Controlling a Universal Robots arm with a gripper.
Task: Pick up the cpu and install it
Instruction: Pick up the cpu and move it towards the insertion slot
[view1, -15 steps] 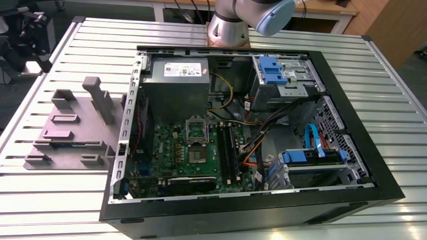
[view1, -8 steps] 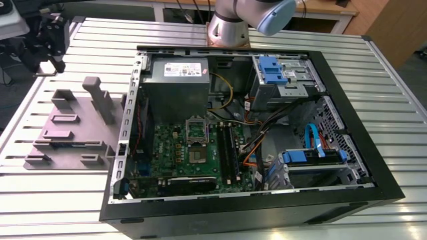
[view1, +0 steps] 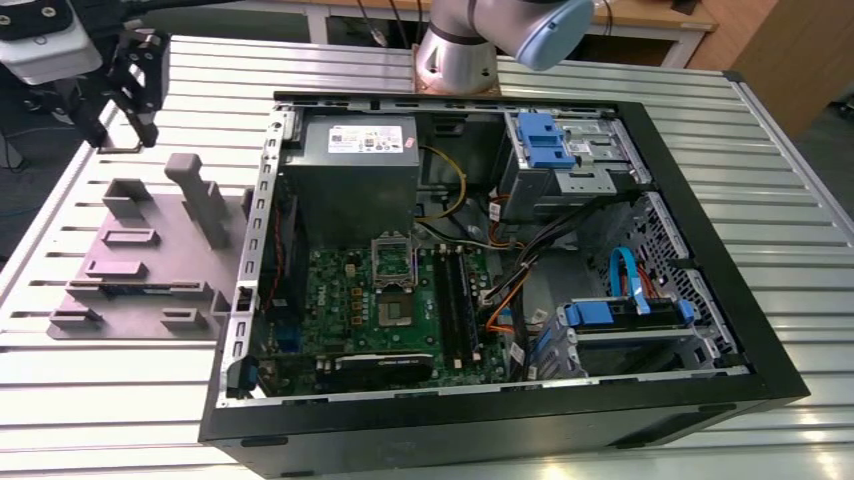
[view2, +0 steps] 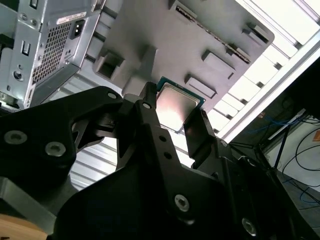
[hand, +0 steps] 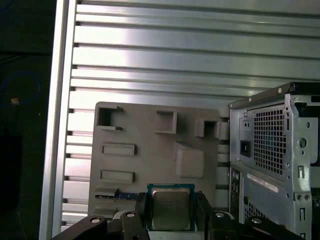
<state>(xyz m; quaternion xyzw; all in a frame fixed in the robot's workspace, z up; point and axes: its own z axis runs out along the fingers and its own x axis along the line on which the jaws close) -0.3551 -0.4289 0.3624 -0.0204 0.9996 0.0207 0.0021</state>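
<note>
Item: cpu (hand: 171, 209). You will find it between the two black fingers (hand: 141, 212) of the gripper (hand: 171, 200). It is a flat square with a silver metal top and a thin green rim. In both wrist views a finger presses on each of two opposite edges, so you can take the gripper as closed on the cpu and carrying it. Its top faces the first wrist view, and nothing covers it.

Item: gripper, position. In the exterior view you see it at the far left, over the slatted metal desk (view1: 120, 400). It is beyond the far end of the tray (view1: 147, 262) and well apart from the computer case (view1: 694, 340).

Item: tray. It is mauve-grey plastic with upright blocks and shallow recesses. It lies flat on the desk just beside the case, on the exterior view's left. In both wrist views you see it behind the held cpu.

Item: computer case. It is black and lies on its side with the panel off. Inside, you can make out the green motherboard (view1: 354, 300), the socket (view1: 400, 313) near its middle, the grey power supply (view1: 354, 150) and the blue drive brackets (view1: 537, 138). The socket is far from the cpu.

Item: arm. Its base (view1: 457, 55) stands on the desk behind the case.
</note>
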